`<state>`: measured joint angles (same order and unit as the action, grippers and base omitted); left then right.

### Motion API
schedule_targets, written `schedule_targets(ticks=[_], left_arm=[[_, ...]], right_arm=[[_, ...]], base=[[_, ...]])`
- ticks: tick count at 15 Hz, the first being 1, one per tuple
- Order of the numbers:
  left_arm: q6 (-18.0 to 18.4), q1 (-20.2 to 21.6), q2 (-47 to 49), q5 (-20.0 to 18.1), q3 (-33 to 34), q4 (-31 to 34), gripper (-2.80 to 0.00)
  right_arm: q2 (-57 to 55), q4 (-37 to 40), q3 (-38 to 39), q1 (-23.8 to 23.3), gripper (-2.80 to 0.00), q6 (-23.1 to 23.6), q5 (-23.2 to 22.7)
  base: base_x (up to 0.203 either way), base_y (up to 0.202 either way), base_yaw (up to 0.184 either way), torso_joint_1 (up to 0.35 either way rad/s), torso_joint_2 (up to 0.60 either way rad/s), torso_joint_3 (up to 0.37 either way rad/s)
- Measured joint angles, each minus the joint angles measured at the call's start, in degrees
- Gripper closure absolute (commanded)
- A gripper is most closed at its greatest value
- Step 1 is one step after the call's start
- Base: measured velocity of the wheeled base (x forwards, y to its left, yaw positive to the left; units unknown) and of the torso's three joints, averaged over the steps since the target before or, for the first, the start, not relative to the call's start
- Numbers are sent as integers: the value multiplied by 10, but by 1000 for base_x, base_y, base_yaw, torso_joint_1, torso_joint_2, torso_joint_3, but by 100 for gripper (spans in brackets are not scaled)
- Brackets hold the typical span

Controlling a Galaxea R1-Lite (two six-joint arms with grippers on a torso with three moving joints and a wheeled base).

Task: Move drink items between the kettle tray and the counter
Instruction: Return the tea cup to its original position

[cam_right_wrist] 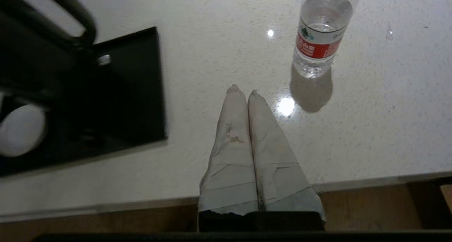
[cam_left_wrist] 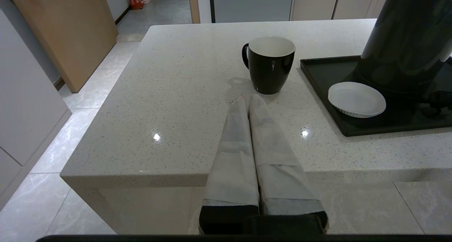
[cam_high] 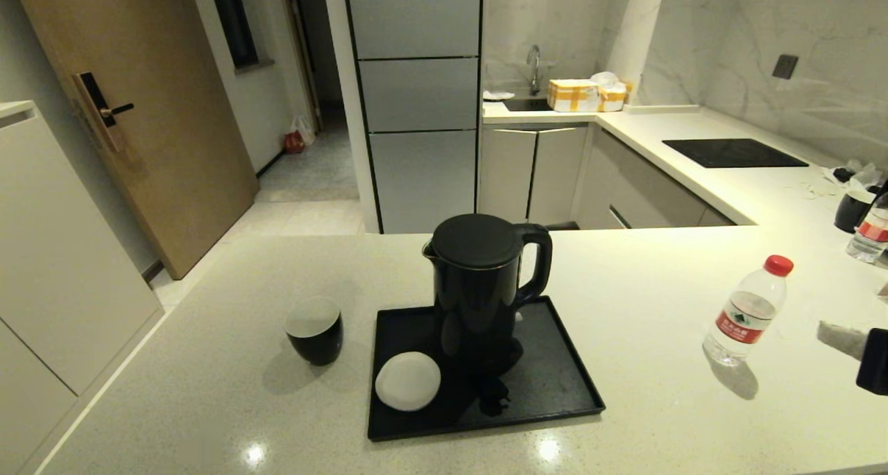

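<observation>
Head view: the broad off-white speckled stone counter [cam_high: 659,301] carries a flat rectangular glossy black kettle tray [cam_high: 555,385] with a low raised rim. On the tray stand a tall black kettle [cam_high: 485,288] and, at its near left part, a flat white round saucer [cam_high: 408,381]. A small cup [cam_high: 314,329], black outside and white inside, stands upright on the counter just beside the tray's left edge, apart from it; the left wrist view shows a handle on its side. A small clear plastic water bottle [cam_high: 748,310] with red cap and red label stands upright on the counter well to the right of the tray.

Left wrist view: the left gripper [cam_left_wrist: 248,100], its 2 cloth-wrapped fingers [cam_left_wrist: 233,143] pressed together and holding nothing, hangs over the counter's near edge, tips near the cup's base.

Right wrist view: the right gripper [cam_right_wrist: 243,91], its 2 wrapped fingers [cam_right_wrist: 273,153] likewise together and empty, hangs over the counter between the tray and the bottle, touching neither. In the head view it shows only at the right edge.
</observation>
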<state>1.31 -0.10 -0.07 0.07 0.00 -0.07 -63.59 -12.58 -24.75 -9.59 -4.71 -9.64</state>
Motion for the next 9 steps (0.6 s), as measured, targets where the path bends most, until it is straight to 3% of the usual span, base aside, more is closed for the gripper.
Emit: schedule_targets(ticks=[5,9], left_arm=[[0,0,0,0,0,0,0],[0,0,0,0,0,0,0]], right_arm=[[242,295,-126,3,0,2,-17],[410,551,-320,12,0,-6,-15]], base=[[0,0,0,0,0,0],[0,0,0,0,0,0]])
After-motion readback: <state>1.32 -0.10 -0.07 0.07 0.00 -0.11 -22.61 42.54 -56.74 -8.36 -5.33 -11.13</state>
